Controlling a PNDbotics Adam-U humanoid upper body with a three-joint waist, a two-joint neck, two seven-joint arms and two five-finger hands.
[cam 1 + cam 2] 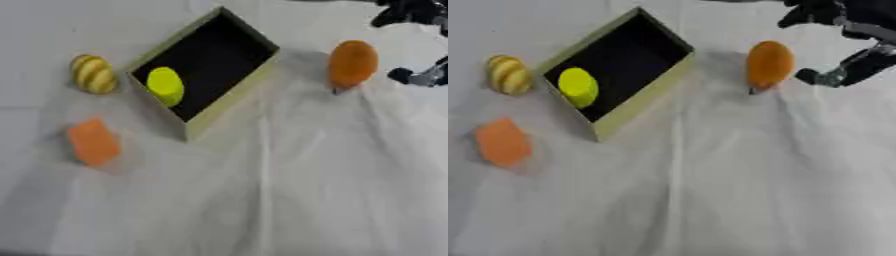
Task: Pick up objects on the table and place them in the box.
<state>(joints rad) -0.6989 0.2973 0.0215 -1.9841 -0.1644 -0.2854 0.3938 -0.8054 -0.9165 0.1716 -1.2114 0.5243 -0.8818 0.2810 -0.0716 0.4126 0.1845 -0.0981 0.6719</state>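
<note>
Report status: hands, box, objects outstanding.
Right hand open beside orange oval object, not touching; left unseen. Box holds yellow cylinder. Striped object, orange block outstanding. Nothing blocking.

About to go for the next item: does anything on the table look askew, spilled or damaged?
Nothing spilled or damaged. The box sits turned at an angle, with a yellow piece inside by its left wall. The white cloth is wrinkled. The orange oval piece lies on its side near the right hand.

No writing, label, brand, number or sign can be read anywhere — not on the box [229,98], the objects around it, or the white cloth on the desk [289,190].
</note>
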